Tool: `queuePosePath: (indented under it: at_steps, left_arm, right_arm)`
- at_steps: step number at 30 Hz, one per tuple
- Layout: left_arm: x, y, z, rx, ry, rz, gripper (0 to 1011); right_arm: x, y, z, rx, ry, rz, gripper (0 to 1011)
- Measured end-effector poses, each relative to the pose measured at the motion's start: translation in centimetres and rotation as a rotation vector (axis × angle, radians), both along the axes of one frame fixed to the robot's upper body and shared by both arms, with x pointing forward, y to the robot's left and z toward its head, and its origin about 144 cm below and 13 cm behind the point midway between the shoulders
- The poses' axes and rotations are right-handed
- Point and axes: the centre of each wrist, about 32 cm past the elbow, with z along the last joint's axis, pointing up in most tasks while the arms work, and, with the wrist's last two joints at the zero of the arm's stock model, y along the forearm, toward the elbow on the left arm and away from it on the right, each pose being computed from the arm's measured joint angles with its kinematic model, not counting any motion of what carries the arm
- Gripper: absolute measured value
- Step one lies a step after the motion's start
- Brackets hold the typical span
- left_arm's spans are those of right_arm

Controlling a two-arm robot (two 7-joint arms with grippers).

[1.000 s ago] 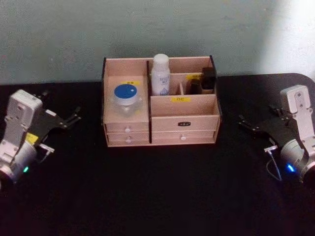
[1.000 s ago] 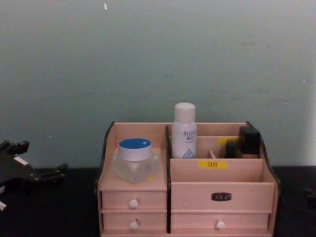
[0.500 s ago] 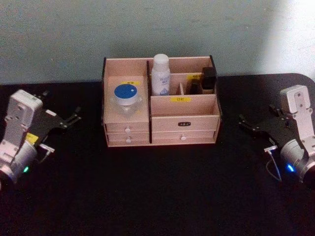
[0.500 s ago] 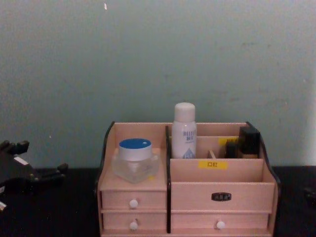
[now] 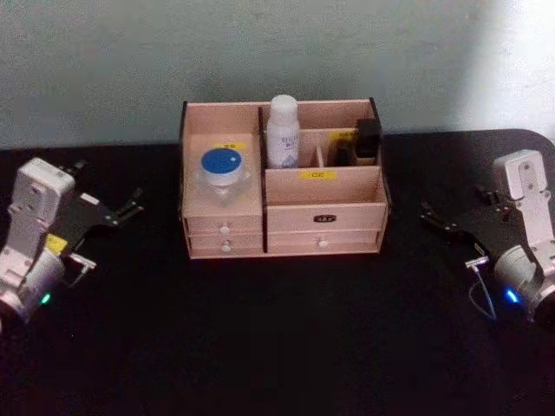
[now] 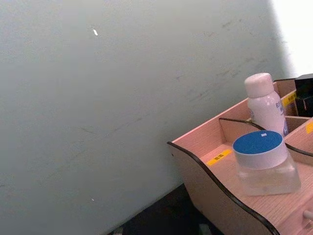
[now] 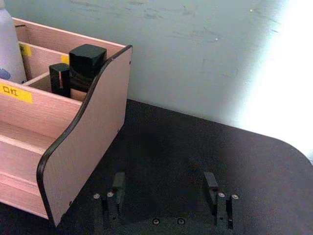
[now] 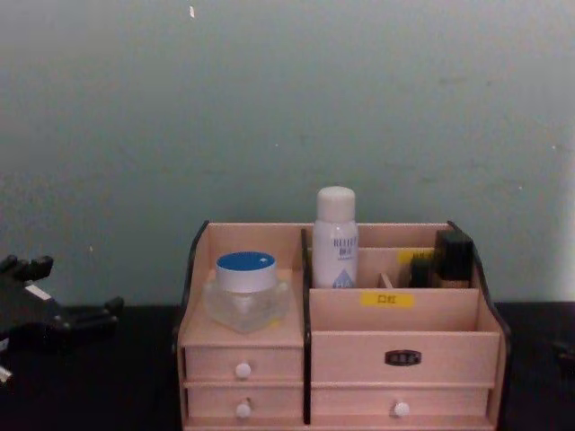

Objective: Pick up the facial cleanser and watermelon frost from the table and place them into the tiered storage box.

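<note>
The tiered storage box (image 5: pixel 325 201) stands at the back middle of the black table. The facial cleanser (image 5: pixel 283 132) stands upright in its rear middle compartment, also seen from the chest (image 8: pixel 335 238). On the left tier sits the watermelon frost (image 5: pixel 221 170), its blue lid up (image 8: pixel 246 287). My left gripper (image 5: pixel 108 189) rests open to the left of the box, holding nothing. To the right of the box my right gripper (image 5: pixel 455 205) is open and holds nothing; its fingers (image 7: pixel 117 188) stand wide apart over the table beside the box's side wall (image 7: pixel 93 137).
A small dark bottle (image 5: pixel 368 139) stands in the box's rear right compartment. The black table (image 5: pixel 277 329) stretches in front of the box and ends in a rounded corner at the far right. A pale wall rises close behind the box.
</note>
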Motion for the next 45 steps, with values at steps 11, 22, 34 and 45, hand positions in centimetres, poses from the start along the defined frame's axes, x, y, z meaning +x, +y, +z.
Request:
queuePosePath:
  at_steps: [11,22,34,45]
  left_arm:
    - [0.0,0.0,0.0,0.0,0.0,0.0,1001]
    - [0.0,0.0,0.0,0.0,0.0,0.0,1001]
    - [0.0,0.0,0.0,0.0,0.0,0.0,1001]
    - [0.0,0.0,0.0,0.0,0.0,0.0,1001]
  right_arm:
    - [0.0,0.0,0.0,0.0,0.0,0.0,1002]
    - [0.0,0.0,0.0,0.0,0.0,0.0,1003]
    - [0.0,0.0,0.0,0.0,0.0,0.0,1003]
    - [0.0,0.0,0.0,0.0,0.0,0.0,1003]
